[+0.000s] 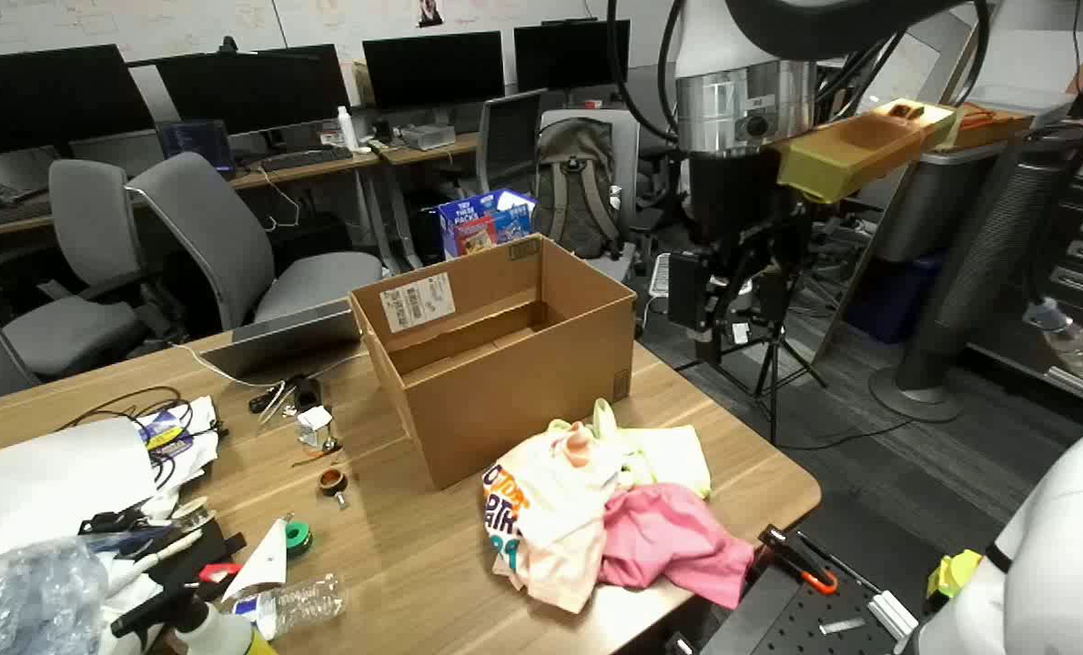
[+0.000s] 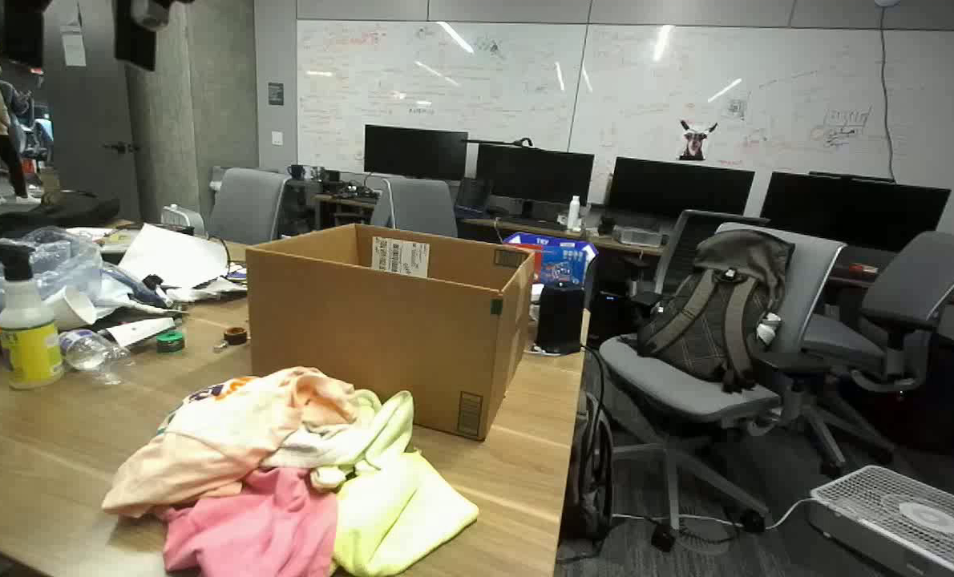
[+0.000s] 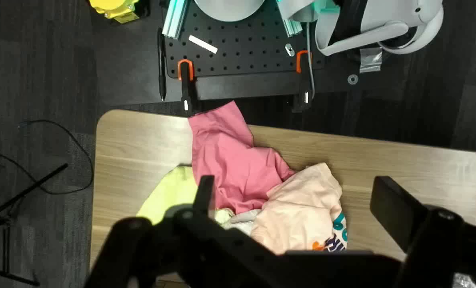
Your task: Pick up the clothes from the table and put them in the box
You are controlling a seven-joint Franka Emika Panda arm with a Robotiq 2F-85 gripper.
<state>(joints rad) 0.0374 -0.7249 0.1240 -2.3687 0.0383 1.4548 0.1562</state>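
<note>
In the wrist view we see the Robotiq gripper with its jaws spread wide, holding nothing. In an exterior view the clothes lie heaped on the near part of the wooden table, in front of the cardboard box: peach printed garment left, pink garment near middle, pale yellow garment right. Whether the heap touches the box, we can't quite tell.

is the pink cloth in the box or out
Out: both exterior views show the pink cloth rumpled on the table, outside the box.
</note>
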